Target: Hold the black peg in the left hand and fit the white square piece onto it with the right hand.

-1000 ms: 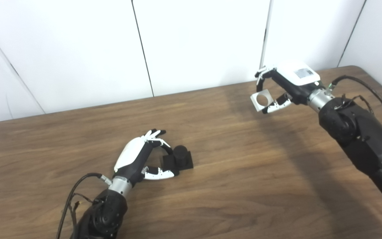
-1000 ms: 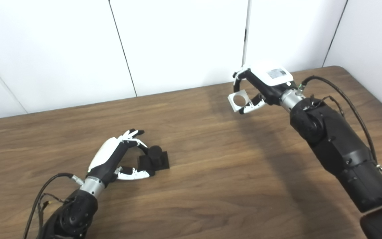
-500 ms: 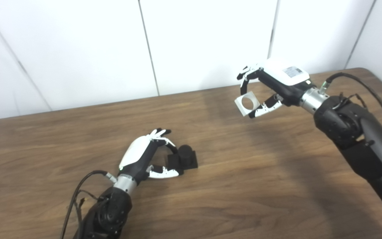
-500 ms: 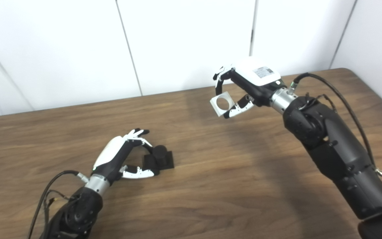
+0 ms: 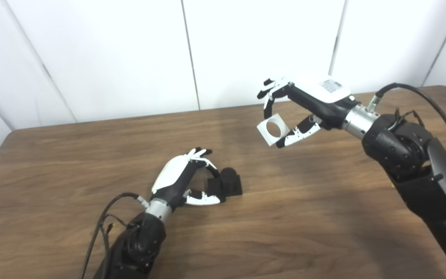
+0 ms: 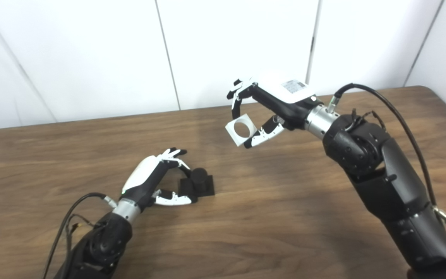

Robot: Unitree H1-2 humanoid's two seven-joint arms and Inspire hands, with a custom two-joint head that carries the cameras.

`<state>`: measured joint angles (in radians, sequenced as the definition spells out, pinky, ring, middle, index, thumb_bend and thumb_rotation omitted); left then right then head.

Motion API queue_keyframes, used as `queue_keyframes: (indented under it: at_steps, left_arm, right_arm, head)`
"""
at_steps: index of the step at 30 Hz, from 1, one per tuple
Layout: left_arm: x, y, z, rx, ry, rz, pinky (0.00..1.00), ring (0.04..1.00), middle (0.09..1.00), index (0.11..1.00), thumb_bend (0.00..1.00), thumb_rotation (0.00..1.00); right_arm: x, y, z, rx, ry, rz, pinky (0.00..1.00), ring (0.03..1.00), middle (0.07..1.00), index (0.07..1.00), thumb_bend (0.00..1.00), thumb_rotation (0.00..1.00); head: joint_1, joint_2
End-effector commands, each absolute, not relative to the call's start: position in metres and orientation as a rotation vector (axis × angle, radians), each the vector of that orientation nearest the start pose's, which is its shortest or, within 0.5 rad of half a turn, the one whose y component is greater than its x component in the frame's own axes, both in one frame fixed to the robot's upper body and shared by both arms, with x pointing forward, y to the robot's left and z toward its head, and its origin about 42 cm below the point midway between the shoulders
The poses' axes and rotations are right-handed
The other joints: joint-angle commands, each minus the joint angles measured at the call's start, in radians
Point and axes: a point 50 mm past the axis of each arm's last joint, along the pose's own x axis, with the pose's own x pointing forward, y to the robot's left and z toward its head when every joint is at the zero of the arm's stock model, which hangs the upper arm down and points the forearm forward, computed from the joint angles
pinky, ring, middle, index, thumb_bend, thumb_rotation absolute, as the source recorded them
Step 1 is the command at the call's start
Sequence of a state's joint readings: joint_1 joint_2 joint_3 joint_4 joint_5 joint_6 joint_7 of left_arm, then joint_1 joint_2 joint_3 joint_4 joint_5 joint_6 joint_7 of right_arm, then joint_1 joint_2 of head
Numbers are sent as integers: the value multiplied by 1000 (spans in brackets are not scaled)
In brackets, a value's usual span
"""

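Note:
The black peg (image 5: 230, 181), a short round post on a square black base, stands on the brown table (image 5: 304, 217) left of the middle. My left hand (image 5: 178, 179) rests on the table with fingers and thumb closed on the left side of the base. My right hand (image 5: 313, 104) is in the air above the far middle of the table. It pinches the white square piece (image 5: 272, 130) between fingers and thumb. The piece's round hole faces me, and the piece is up and to the right of the peg, well apart from it.
White wall panels (image 5: 246, 50) stand behind the table's far edge. The table's left edge and rounded far-left corner (image 5: 12, 133) are in view. A black cable (image 5: 428, 100) loops over my right forearm.
The camera has panned left. My right hand has carried the white piece left and a little higher, closer to the peg. My left hand and the peg have stayed in place.

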<state>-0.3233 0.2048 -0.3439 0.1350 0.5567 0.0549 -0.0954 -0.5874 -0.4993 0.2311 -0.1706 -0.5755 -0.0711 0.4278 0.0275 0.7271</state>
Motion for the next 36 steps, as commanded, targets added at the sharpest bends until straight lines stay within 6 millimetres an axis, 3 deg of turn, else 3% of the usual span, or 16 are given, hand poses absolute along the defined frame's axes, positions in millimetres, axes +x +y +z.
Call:
queue_keyframes:
  at_steps: [1,20,36]
  left_arm:
    - [373,165,141,901,-156,-393,1000,1000,938,492,519,83]
    - [372,159,143,899,-153,-393,1000,1000,935,492,519,84]
    - [373,156,144,896,-156,-388,1000,1000,934,492,519,83]
  right_arm:
    - [396,-216,351,-1251,-701,459,721,873,776,480,517,140]
    - [394,-166,335,-1215,-659,632,742,860,776,479,519,141]
    - [407,-143,337,-1274,-651,711,733,840,769,480,520,140]
  head:
    - [6,1]
    - [28,14]
    - [40,17]
